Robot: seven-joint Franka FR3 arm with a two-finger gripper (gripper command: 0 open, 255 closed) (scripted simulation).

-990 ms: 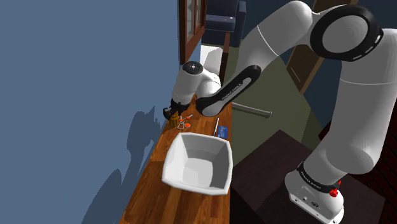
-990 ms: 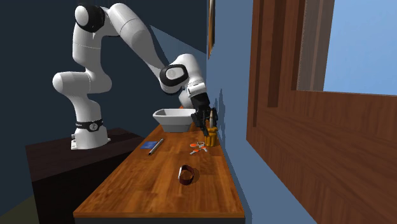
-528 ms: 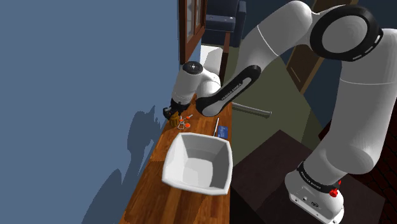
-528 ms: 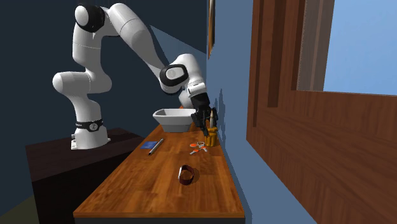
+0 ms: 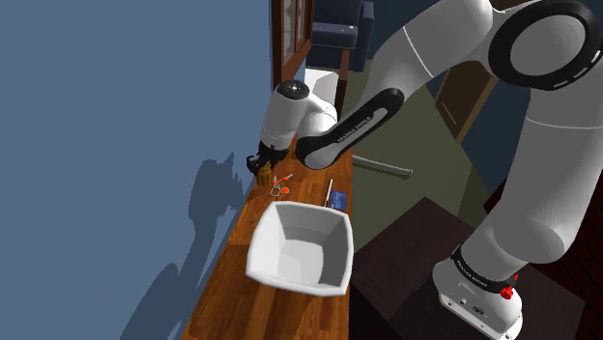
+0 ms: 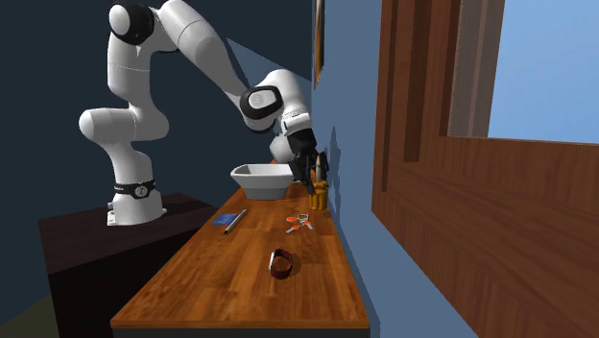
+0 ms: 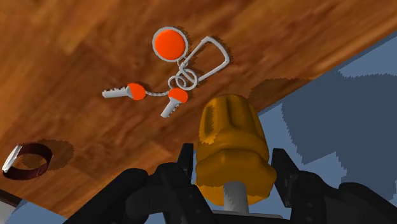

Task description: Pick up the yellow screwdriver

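Observation:
The screwdriver (image 7: 230,143) has a stubby orange-yellow handle and a short grey shaft. My gripper (image 7: 232,167) is shut on it, a black finger pressing each side of the handle. In the second exterior view the gripper (image 6: 314,176) hangs close to the blue wall with the screwdriver (image 6: 319,195) pointing handle-down, a little above the wooden tabletop (image 6: 230,278). The shoulder view has the gripper (image 5: 259,162) and the screwdriver (image 5: 263,173) at the far end of the tabletop (image 5: 220,295), beside the wall.
A key ring with orange tags (image 7: 172,70) (image 6: 299,224) lies just under the gripper. A dark red band (image 6: 280,262) (image 7: 28,159), a blue card (image 6: 227,218) and a thin grey pen (image 6: 235,221) also lie on the wood. A white bowl (image 5: 290,263) (image 6: 261,179) stands near the stand.
The gripper has risen along the wall with the screwdriver in it, so the handle now hangs off the tabletop. The arm's upper joints shifted upward.

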